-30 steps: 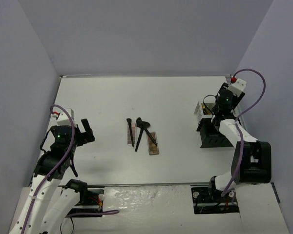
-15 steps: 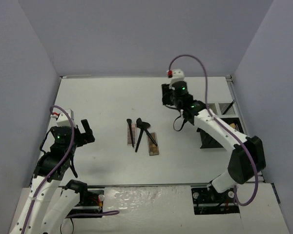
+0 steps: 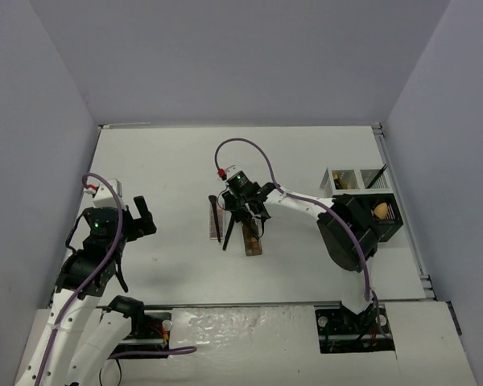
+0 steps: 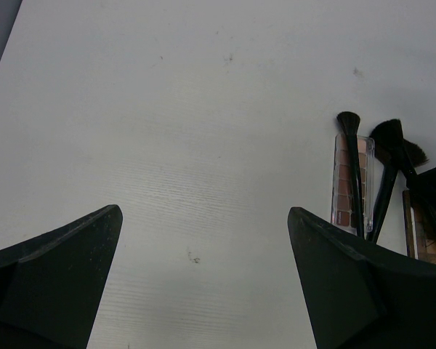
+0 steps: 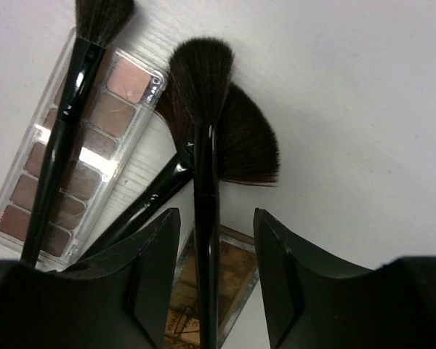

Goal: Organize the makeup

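Two palettes lie mid-table: a pink one point(image 3: 215, 223) point(image 5: 123, 80) and a brown one point(image 3: 252, 244) point(image 5: 236, 280). Three slim black brushes lie across them. One brush point(image 5: 64, 138) rests along the pink palette, and a fan brush point(image 5: 243, 149) points right. My right gripper point(image 3: 249, 215) point(image 5: 216, 273) hangs low over the pile. It is open, its jaws straddling the third brush's handle point(image 5: 206, 240) with a gap on each side. My left gripper point(image 3: 142, 215) point(image 4: 203, 291) is open and empty, left of the pile. A tan sponge point(image 3: 380, 211) sits in the organizer.
The black-and-white organizer rack point(image 3: 348, 178) stands at the table's right edge, with something dark and thin standing in a back compartment. Grey walls close in the table on three sides. In the left wrist view the palettes and brushes point(image 4: 352, 167) lie to the right, ahead of the gripper.
My right arm has swung from the organizer at the right across to the brushes mid-table and come down over them, its jaws narrowing a little. The left arm has stayed put.
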Controlling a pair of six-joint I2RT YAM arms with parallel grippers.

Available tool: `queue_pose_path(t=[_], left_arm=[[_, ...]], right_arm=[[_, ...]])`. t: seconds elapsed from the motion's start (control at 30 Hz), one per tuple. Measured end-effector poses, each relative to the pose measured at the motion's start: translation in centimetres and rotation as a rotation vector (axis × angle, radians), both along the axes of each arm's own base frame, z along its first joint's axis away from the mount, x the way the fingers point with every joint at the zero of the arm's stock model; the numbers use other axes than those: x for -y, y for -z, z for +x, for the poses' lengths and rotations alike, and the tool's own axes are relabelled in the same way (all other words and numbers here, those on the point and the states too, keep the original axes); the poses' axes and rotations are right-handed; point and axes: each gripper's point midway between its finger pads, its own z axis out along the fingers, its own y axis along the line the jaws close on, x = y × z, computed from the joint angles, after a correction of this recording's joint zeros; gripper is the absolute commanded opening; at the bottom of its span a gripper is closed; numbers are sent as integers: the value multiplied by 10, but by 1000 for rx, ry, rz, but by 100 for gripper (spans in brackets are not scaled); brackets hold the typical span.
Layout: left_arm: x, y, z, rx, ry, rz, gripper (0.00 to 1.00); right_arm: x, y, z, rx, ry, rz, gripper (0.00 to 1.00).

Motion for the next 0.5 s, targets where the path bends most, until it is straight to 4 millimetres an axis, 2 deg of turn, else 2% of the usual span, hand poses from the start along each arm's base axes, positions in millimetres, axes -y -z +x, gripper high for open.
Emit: queue_pose_path(t=[0.3, 0.5], left_arm=[[0, 0, 0, 0, 0, 0, 97], [0, 0, 0, 0, 0, 0, 97]], right_arm=[[-16, 3, 3, -1, -14, 4, 36], [-18, 11, 4, -7, -8, -7, 30]])
